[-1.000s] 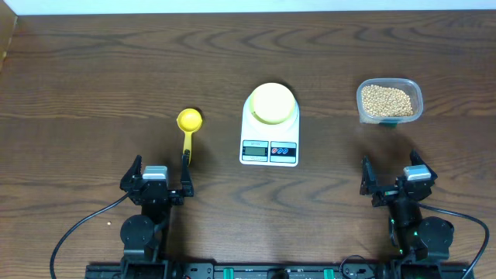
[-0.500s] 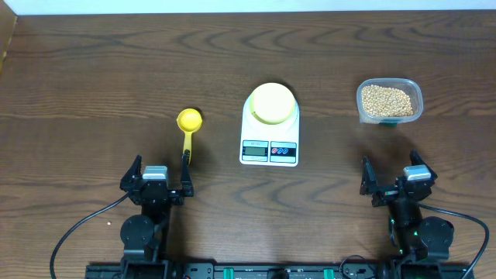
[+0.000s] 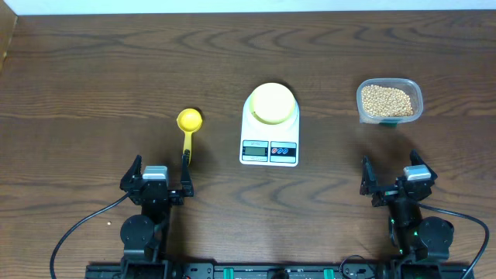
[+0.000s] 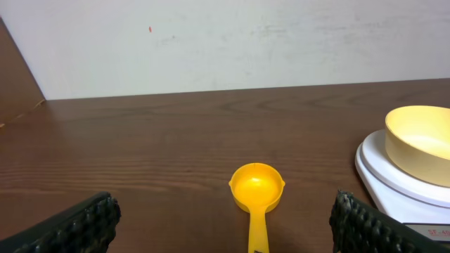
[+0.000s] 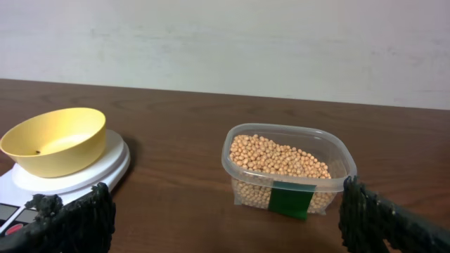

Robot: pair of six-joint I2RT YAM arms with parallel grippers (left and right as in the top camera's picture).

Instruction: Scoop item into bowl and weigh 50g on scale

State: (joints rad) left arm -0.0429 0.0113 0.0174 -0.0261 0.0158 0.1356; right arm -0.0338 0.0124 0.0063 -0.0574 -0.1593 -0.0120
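Observation:
The tan grains [image 3: 387, 98] fill a clear plastic container [image 3: 415, 101] at the right; they also show in the right wrist view [image 5: 281, 158]. The pale-yellow bowl [image 3: 273, 102] stands empty on the white scale [image 3: 270, 147], and shows in the left wrist view [image 4: 422, 140] and the right wrist view [image 5: 55, 140]. A yellow scoop [image 3: 188, 128] lies left of the scale, its cup facing up [image 4: 257, 188]. My left gripper [image 3: 155, 180] [image 4: 225, 232] is open and empty by the near end of the scoop's handle. My right gripper [image 3: 397, 180] [image 5: 225, 225] is open and empty, short of the container.
The dark wooden table [image 3: 93, 77] ends at a pale wall at the back [image 4: 225, 42]. Black cables [image 3: 77, 229] run along the front edge by both arm bases.

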